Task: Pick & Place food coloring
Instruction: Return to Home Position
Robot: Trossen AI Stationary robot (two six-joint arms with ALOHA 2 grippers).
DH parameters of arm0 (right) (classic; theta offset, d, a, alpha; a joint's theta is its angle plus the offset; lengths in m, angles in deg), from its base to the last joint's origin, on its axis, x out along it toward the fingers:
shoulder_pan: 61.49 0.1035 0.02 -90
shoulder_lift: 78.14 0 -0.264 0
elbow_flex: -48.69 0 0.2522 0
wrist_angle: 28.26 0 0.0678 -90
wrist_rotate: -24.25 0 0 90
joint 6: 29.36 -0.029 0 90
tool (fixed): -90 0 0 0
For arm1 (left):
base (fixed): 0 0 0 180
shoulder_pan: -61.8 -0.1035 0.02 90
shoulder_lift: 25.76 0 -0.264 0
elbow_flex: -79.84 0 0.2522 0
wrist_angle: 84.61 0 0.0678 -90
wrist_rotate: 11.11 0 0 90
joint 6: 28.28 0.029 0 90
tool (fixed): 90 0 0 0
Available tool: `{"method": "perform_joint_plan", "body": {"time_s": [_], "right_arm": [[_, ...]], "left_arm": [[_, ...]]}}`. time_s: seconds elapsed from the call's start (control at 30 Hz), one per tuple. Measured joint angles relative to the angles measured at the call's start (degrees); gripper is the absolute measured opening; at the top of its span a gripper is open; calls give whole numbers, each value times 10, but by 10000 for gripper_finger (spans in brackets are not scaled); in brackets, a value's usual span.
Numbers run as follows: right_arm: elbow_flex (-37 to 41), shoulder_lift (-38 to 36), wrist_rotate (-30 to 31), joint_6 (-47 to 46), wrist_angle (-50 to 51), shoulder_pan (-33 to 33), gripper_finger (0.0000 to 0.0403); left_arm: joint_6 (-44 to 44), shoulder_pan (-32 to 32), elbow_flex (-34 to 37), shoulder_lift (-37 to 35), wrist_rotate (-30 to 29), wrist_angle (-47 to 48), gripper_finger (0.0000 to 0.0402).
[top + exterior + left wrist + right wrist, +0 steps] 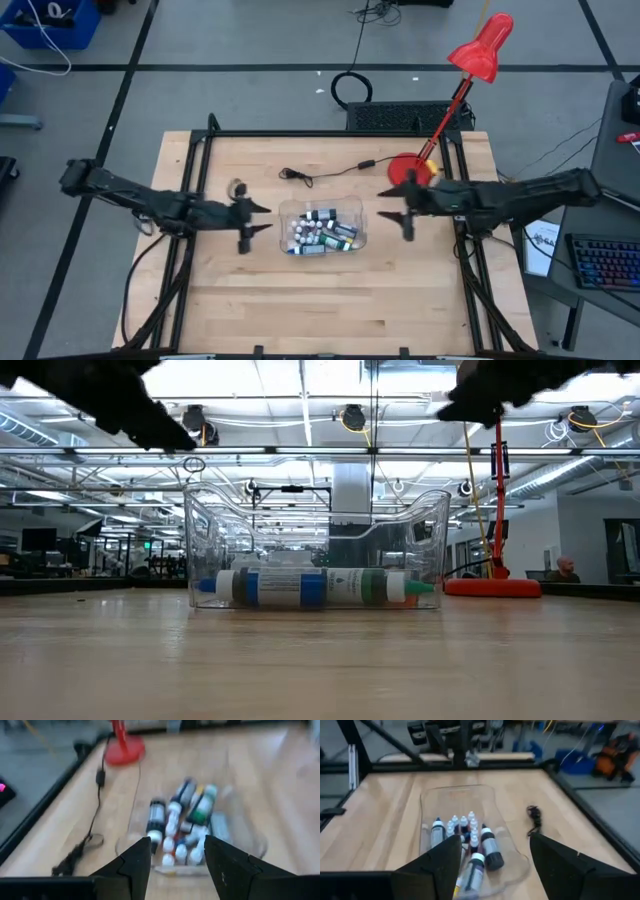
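The food coloring (322,234) is a cluster of tiny white-capped bottles standing upright inside a clear plastic tub (350,212) at the table's middle. They also show in the low view (310,587), the left wrist view (185,820) and the right wrist view (470,840). My left gripper (264,219) hovers open just left of the tub, pointing at it, with nothing between its fingers (135,865). My right gripper (386,205) hovers open just right of the tub, also with nothing between its fingers (440,865). Both are raised above the table.
A red desk lamp stands on its base (408,168) at the far right of the table, its head (482,48) leaning beyond the far edge. A black cable (325,175) lies behind the tub. The near half of the table is bare wood.
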Motion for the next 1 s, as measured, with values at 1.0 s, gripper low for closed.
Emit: {"method": "perform_joint_plan", "body": {"time_s": [1.0], "right_arm": [[397, -485, 49, 64, -134, 31, 215]], "left_arm": [[-19, 61, 235, -516, -3, 91, 186]]}}
